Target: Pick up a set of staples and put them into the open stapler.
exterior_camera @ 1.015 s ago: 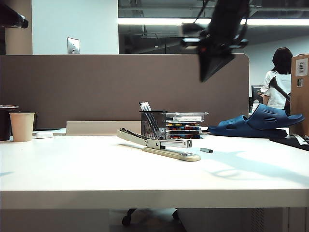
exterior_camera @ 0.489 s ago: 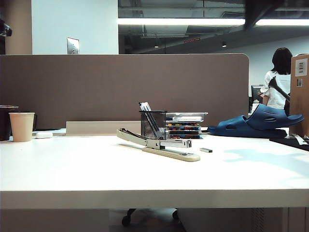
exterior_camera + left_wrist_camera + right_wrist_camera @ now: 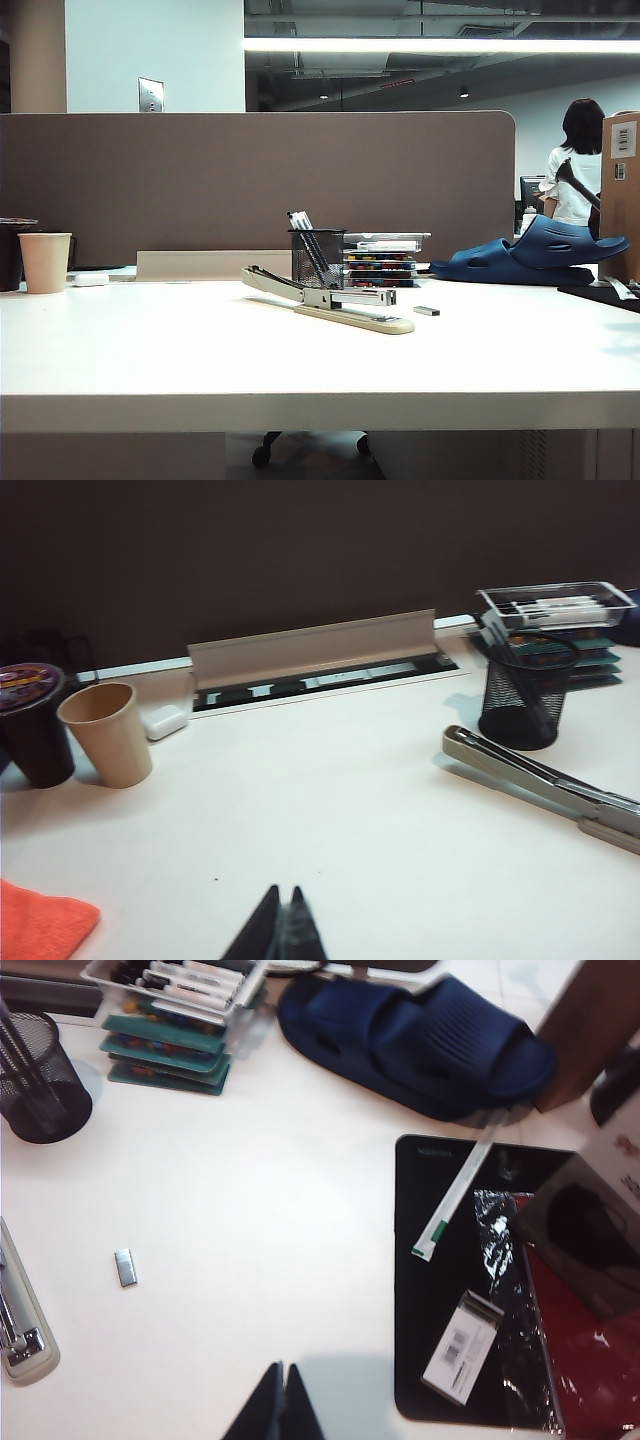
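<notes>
Nothing is loaded yet: both my arms are out of the exterior view. My left gripper (image 3: 283, 920) hangs above bare table, jaws pressed together, holding nothing. My right gripper (image 3: 281, 1400) is likewise pinched shut and empty, high over the desk. Further out, the set of staples (image 3: 427, 311) lies flat just right of center, a tiny grey bar near the stapler (image 3: 330, 299) but clear of it. The stapler sits mid-frame, beige arm flung back leftward, silver channel exposed. Picking up and inserting both remain.
</notes>
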